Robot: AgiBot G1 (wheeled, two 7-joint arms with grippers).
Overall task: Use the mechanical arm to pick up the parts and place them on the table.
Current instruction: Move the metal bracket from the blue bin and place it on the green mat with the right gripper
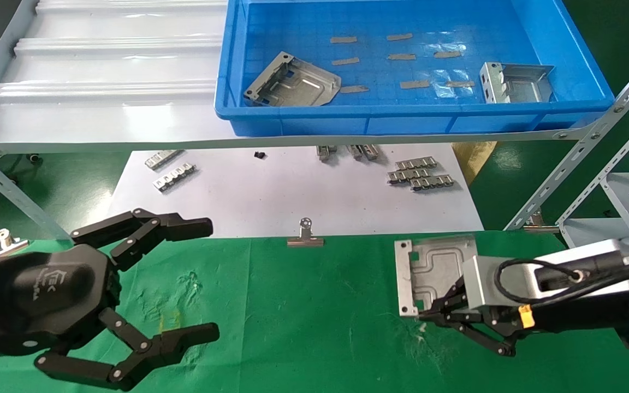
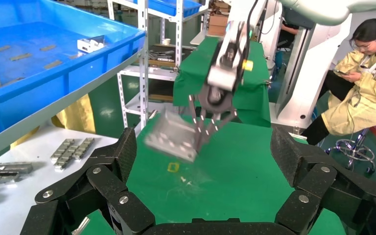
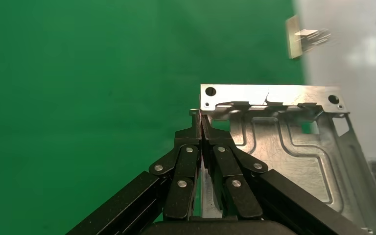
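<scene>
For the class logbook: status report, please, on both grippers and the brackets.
Right gripper shut on a bracket over the green table. Left gripper open, idle at the near left. Two brackets remain in the blue bin. Nothing in the way.

- Wide stretch of bare green surface lies between the two grippers; nothing stands on it there.
- Left gripper hangs over the near left part, jaws spread wide, taking up that corner.
- Right gripper comes in low from the right, jaws pinched on a folded wall of a sheet-metal bracket, blocking the right side.
- Binder clip sits at the surface's far edge, mid-way across.
- Ribbed white shelf and blue bin overhang the white paper sheet, leaving only a low gap above the toothed metal strips.
- Slotted shelf struts slant across the far right.
</scene>
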